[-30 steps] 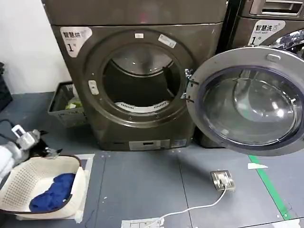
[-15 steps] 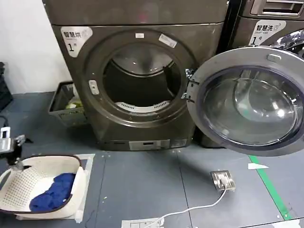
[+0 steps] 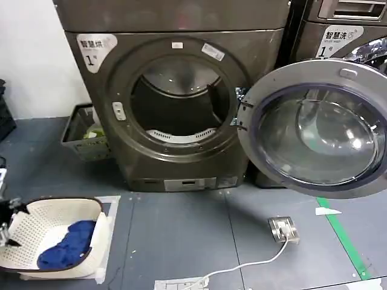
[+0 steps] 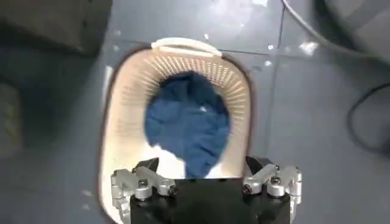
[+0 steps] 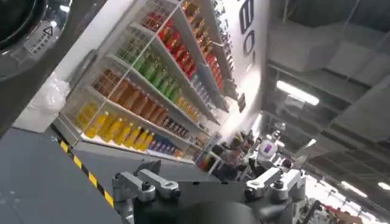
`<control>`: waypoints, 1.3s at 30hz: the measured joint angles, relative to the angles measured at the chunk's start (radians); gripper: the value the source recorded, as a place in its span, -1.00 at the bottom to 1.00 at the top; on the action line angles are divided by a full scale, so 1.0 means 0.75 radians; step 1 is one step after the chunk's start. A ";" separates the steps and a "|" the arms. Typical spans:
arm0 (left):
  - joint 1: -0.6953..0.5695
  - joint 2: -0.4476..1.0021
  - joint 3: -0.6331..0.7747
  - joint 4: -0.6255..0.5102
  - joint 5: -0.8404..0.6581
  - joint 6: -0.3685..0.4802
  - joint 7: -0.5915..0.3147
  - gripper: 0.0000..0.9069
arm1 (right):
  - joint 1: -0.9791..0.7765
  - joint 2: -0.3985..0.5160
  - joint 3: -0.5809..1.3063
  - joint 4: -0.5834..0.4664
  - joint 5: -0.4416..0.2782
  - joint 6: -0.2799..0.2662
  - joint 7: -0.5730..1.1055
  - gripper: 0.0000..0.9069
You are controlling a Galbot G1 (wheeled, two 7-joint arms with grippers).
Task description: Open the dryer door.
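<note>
The dryer (image 3: 181,172), dark bronze-grey with a white "1" badge, stands in the middle of the head view with its drum mouth (image 3: 180,99) uncovered. The dryer door (image 3: 320,130) is swung wide to the right on its hinge, grey back and glass facing me. My left gripper (image 3: 5,220) sits at the far left edge, over the white laundry basket. In the left wrist view the left gripper (image 4: 203,165) is open above the basket (image 4: 122,109) and the blue cloth (image 4: 186,122), holding nothing. My right gripper (image 5: 204,175) is open and empty, turned toward a room with shelves.
A grey wire basket (image 3: 84,130) stands left of the dryer. The white laundry basket (image 3: 36,220) holds blue cloth (image 3: 69,244). A floor socket box (image 3: 283,229) with a white cable and a green tape line (image 3: 344,238) lie on the right. A second machine (image 3: 338,30) stands behind the open door.
My left arm has drawn back toward the left edge and lower, from beside the basket's rim to its near corner. The door and dryer have not moved.
</note>
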 joint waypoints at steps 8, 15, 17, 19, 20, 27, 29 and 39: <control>-0.001 0.000 -0.029 0.032 -0.051 0.120 0.105 1.00 | -0.006 0.015 0.002 0.002 0.000 0.005 0.001 1.00; -0.003 0.003 -0.035 0.037 -0.096 0.111 0.092 1.00 | -0.011 0.028 0.002 0.013 0.004 0.009 0.001 1.00; -0.003 0.003 -0.036 0.031 -0.097 0.111 0.093 1.00 | -0.012 0.028 0.002 0.014 0.011 0.023 0.001 1.00; -0.003 0.004 -0.037 0.027 -0.102 0.111 0.090 1.00 | -0.014 0.030 0.005 0.014 0.020 0.029 -0.004 1.00; -0.004 0.004 -0.038 0.026 -0.104 0.112 0.089 1.00 | -0.017 0.032 0.007 0.014 0.027 0.030 -0.008 1.00; -0.004 0.006 -0.039 0.024 -0.109 0.108 0.078 1.00 | -0.028 0.046 0.012 0.020 0.031 0.034 -0.014 1.00; -0.004 0.006 -0.039 0.025 -0.115 0.097 0.069 1.00 | -0.029 0.047 0.014 0.023 0.031 0.035 -0.014 1.00; 0.001 0.001 -0.030 0.044 -0.141 0.033 0.017 1.00 | -0.034 0.054 0.020 0.026 0.036 0.050 -0.014 1.00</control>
